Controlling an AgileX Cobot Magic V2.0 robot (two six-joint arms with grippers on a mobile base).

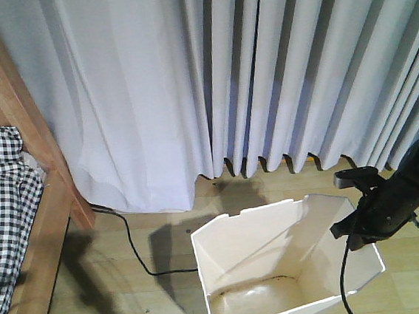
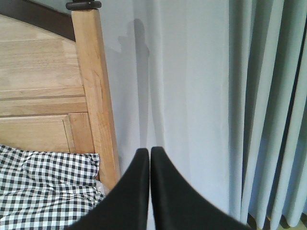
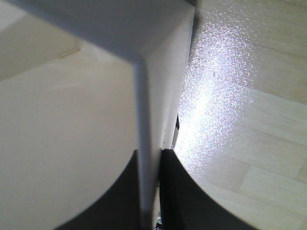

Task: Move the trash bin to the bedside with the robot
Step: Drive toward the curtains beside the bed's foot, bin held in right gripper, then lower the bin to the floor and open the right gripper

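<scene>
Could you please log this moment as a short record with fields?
bin: white plastic trash bin, open-topped, on the wooden floor, right of the bed
right gripper: shut on the bin's thin wall
left gripper: shut, holding nothing
bed: light wooden bed frame with black-and-white checked bedding, apart from the bin
backdrop: pale pleated curtain

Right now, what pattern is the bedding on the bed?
Small black-and-white checks on the bedding, clearest in the left wrist view.
</scene>
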